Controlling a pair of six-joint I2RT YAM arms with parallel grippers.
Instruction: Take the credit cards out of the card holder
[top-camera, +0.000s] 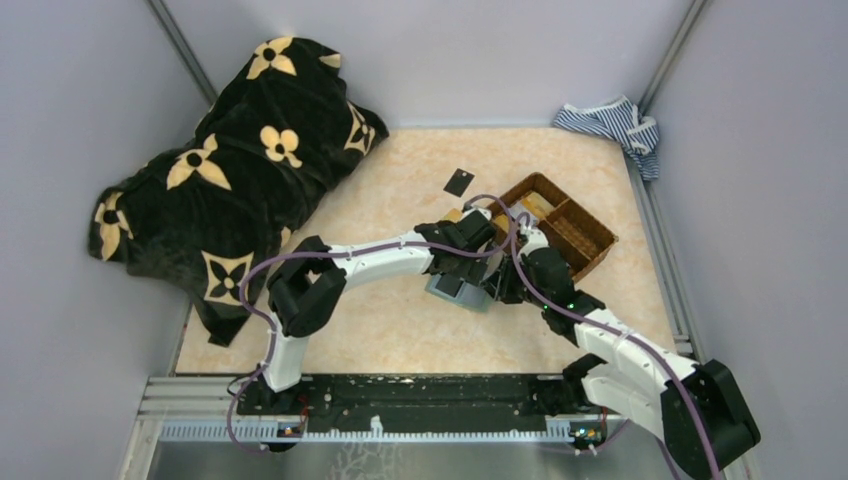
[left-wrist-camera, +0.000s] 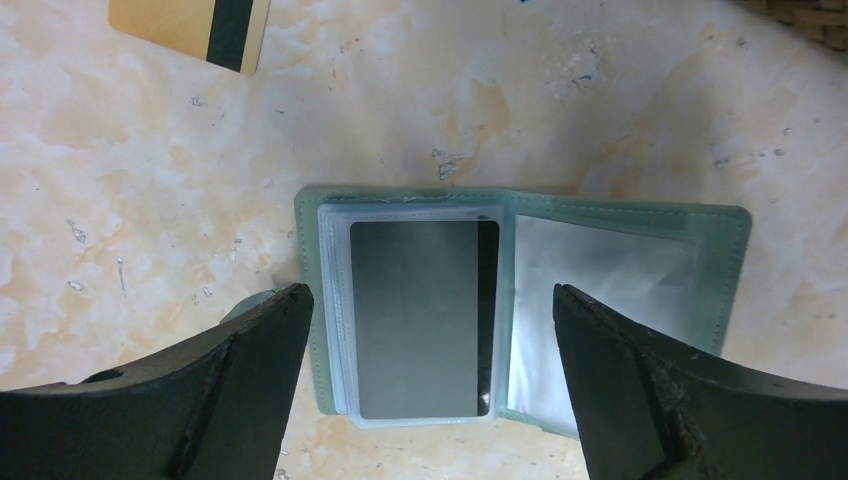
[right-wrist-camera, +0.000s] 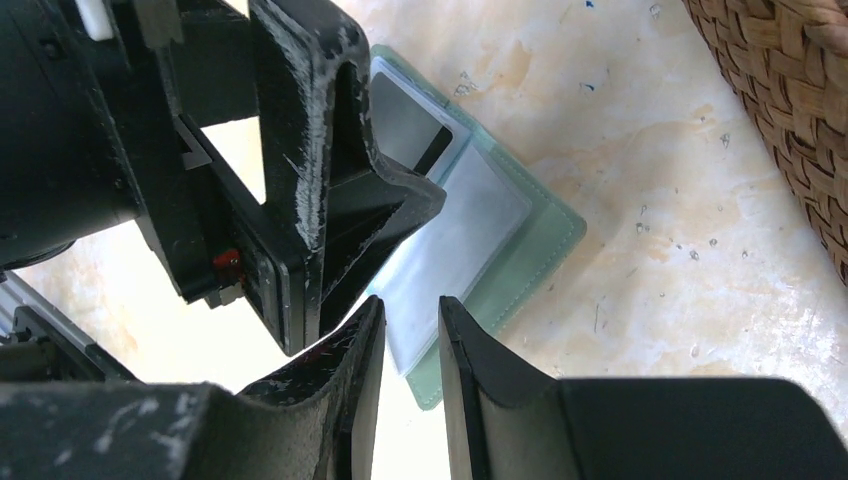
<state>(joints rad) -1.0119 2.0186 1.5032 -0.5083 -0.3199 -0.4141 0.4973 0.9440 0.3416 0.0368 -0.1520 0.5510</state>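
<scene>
While the left gripper (left-wrist-camera: 430, 297) hangs wide open straight above it, the card holder (left-wrist-camera: 610, 265) lies unfolded and flat on the table (left-wrist-camera: 150, 200). One finger of that gripper sits just outside the wallet's left edge, and the other is over its right half. Between the fingers is a stack of clear sleeves. The top sleeve holds a dark grey credit card (left-wrist-camera: 420, 320), seen through the plastic; any cards beneath it cannot be made out. Toward the right finger there is a clear pocket that looks empty, though glare leaves this unsure. The right gripper (right-wrist-camera: 410, 312) is low and close beside the left one, near the wallet's corner. Its fingers are drawn almost together with nothing seen between them, and I cannot tell whether it touches the cover. A gold card (left-wrist-camera: 190, 30) with a dark stripe lies ahead and to the left of the left gripper. A woven basket (right-wrist-camera: 780, 110) is ahead and to the right of the right gripper. The card looks like one already taken out of the holder; the basket may not be part of this job. My judgement is that the step in hand is getting a hold on the sleeved card. The left jaws should narrow first, since the present spread is far wider than a card edge needs. The right fingertips should pin the green cover so the holder cannot skate on the smooth stone. The left gripper should then come in shallow at whichever card edge the sleeve leaves bare, pinch the card alone and draw it along the sleeve. The main risk is pinching sleeve and card together, which would lift the whole wallet.
</scene>
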